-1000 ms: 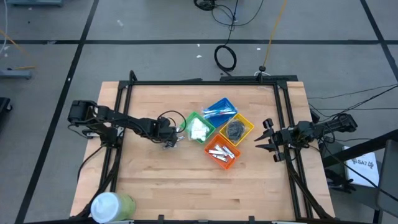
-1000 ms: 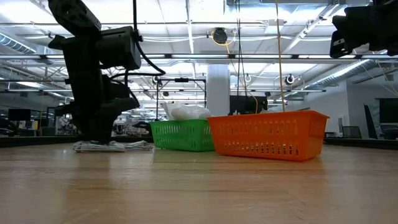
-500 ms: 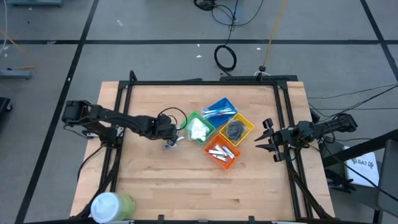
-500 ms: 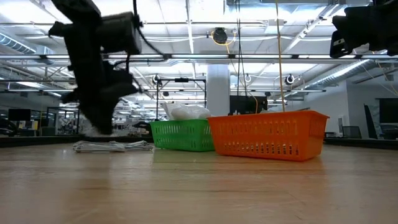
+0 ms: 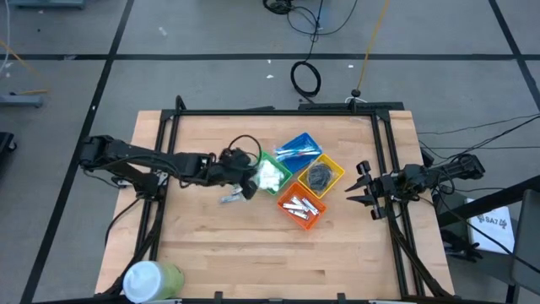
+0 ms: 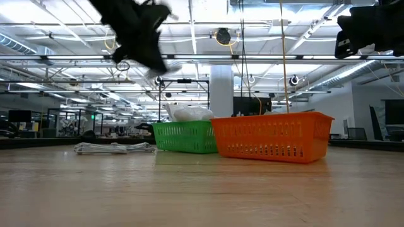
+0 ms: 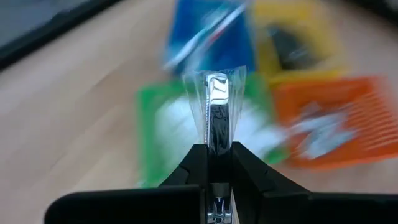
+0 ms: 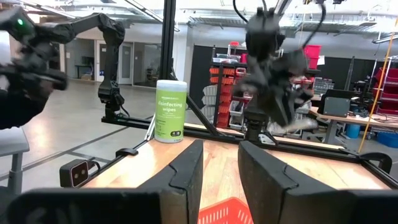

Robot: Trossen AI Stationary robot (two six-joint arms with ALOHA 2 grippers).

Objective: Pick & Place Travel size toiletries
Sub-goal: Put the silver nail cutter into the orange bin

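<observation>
The travel size toiletries are mostly sorted already: white packets in the green bin [image 5: 268, 176], blue-and-white sticks in the blue bin [image 5: 298, 146], dark wads in the yellow bin [image 5: 321, 176], silver pieces in the orange bin [image 5: 300, 208]. A couple of stray packets [image 5: 229, 198] lie on the table [image 5: 211, 253] just beside the green bin, on the left arm's side.

The left gripper [image 7: 217, 163] is the one doing anything. Its fingers are pinched tight on a clear-wrapped silver piece [image 7: 217, 112], which sticks straight out past the fingertips, long axis in line with the fingers. From above, that gripper [image 5: 246, 179] hangs at the green bin's near edge, up off the table.

The key bit, I reckon: the orange bin with the other silver pieces sits beyond the green one, further toward the right arm, so the piece probably has to carry across the green bin before release. The wrist view is smeared with motion blur, so I can't tell exactly what it's over.

The right gripper [image 8: 219, 163] just waits at the table's right edge, fingers part-way apart with nothing in them, well apart from the bins even though it's on the orange bin's side.

In the low view the held piece is basically impossible to pick out.
</observation>
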